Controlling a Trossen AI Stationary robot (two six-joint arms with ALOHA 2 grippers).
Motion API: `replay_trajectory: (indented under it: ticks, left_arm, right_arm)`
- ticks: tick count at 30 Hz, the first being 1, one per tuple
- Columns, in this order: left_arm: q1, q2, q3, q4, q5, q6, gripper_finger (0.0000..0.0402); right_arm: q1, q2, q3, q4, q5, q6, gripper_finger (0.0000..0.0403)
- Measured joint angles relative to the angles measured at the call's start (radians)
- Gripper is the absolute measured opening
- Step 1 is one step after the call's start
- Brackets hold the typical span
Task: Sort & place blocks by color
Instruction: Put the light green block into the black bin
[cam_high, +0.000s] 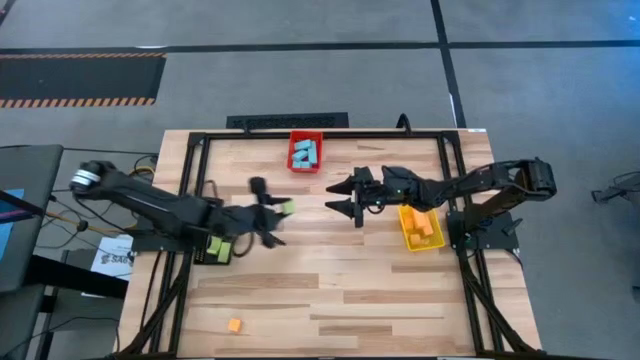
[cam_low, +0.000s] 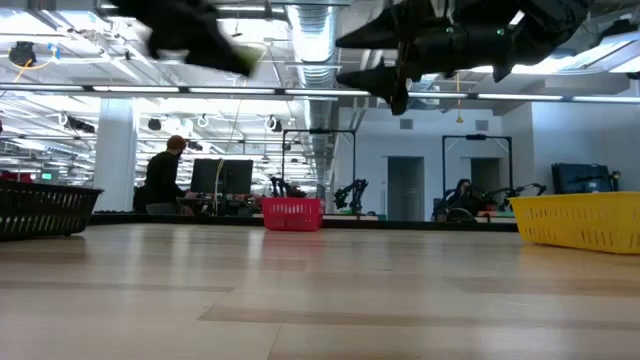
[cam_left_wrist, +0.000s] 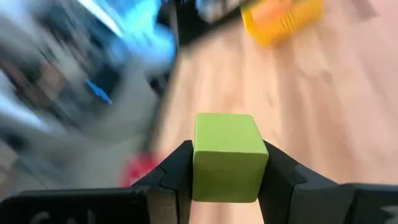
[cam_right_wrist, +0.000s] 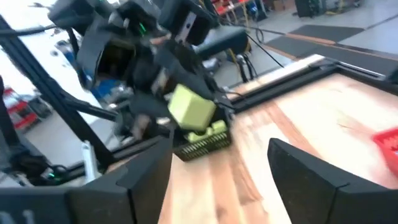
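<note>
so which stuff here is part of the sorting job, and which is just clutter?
Job:
- green block held in left gripper
- orange block loose on the table
- red bin, yellow bin, black bin
- right gripper, open, empty

Clutter:
- paper beside the table

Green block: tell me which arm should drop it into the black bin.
Left. Its hand already grips the green block near the black bin; the right hand is open and empty.

Light wooden plank table (cam_high: 330, 290) bears red bin (cam_high: 305, 153) top centre, yellow bin (cam_high: 420, 227) right, black bin (cam_high: 216, 248) left, small orange block (cam_high: 234, 325) lower left
</note>
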Motion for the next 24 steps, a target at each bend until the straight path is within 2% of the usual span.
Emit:
replay_trajectory:
  ticks: [2,6,8,10,13,16,22,24]
  left_arm:
    - [-0.016,-0.102,0.000,-0.253,0.041,-0.259,0.0104]
    - [-0.027,-0.229,0.000,-0.671,0.263,-0.841,0.0104]
    - [-0.047,-0.244,0.000,-0.819,0.336,-1.040,0.0104]
    - [-0.059,-0.245,0.000,-0.946,0.416,-1.174,0.0104]
    - [-0.060,-0.217,-0.001,-1.102,0.526,-1.324,0.0104]
    - [-0.060,-0.200,-0.001,-1.188,0.625,-1.396,0.0104]
    - [-0.054,-0.169,-0.001,-1.147,0.647,-1.383,0.0104]
    - [-0.053,-0.157,-0.001,-1.143,0.662,-1.378,0.0121]
  right_arm:
    - [-0.011,0.000,0.000,-0.025,-0.001,-0.013,0.0292]
    - [-0.021,0.000,-0.001,-0.053,0.000,-0.021,0.0295]
    - [-0.020,0.000,-0.001,-0.054,0.000,-0.023,0.0295]
    - [-0.020,0.000,-0.001,-0.053,-0.001,-0.025,0.0295]
    - [-0.020,0.000,-0.001,-0.055,-0.001,-0.037,0.0295]
    - [-0.010,0.000,-0.001,-0.056,-0.001,-0.038,0.0295]
    - [0.018,0.000,-0.001,-0.061,-0.002,-0.041,0.0295]
    - [0.024,0.000,-0.001,-0.066,-0.002,-0.040,0.0295]
